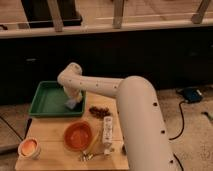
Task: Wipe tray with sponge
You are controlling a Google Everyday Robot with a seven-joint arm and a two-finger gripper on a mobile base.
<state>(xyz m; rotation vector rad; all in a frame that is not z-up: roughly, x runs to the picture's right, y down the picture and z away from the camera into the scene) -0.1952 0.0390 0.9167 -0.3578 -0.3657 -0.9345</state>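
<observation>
Where the green tray (41,101) sits at the far left corner of the wooden table (47,136), the sponge (73,105) lies inside it, a small pale blue-grey block down by the tray's right rim, toward the near right corner. The gripper (72,98) is directly on top of the sponge, reaching down into the tray from above; whether it is clamped on the sponge or only pressing against it, I cannot tell. The white arm (95,85) bends at a rounded elbow above the tray's right edge and runs back to a thick white segment that fills the lower right of the view. The rest of the tray's floor to the left of the sponge is bare green. Just off the tray's right near corner, on the table, lies a small cluster of dark brown bits (97,111). Nearer the camera stands a round orange bowl (78,135), with a white remote-like stick (107,128) just to its right and some yellowish utensils (93,148) in front of both. A small cup (29,147) with an orange inside stands at the table's near left corner. On the floor to the right lies a blue object (192,94).
</observation>
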